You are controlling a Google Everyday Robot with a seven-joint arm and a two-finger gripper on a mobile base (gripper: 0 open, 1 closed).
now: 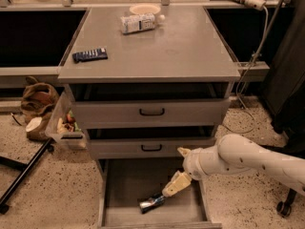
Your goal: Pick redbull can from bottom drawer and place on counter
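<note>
Down low we go: the white arm reaches in from the right, and the gripper hangs inside the open bottom drawer, angled down and to the left. Its cream-coloured tip sits right at the upper end of the redbull can. Touching it or just shy of it? Can't call that from here, but the claw is spread open, and it has no hold on the can at all. The can lies on its side on the drawer's flat grey floor, near the front, a little right of centre, tilted diagonally with its shiny end towards the front left. Above it, the middle drawer and the top drawer, each with a black handle, both stand pulled out a little. Up on the counter, a white labelled bottle lies on its side near the back edge, with a pale bowl just behind it, and a dark blue snack bar rests over by the left edge, well apart from them. On the speckled floor to the left of the cabinet sit a brown bag and a clear bin of odds and ends.
</note>
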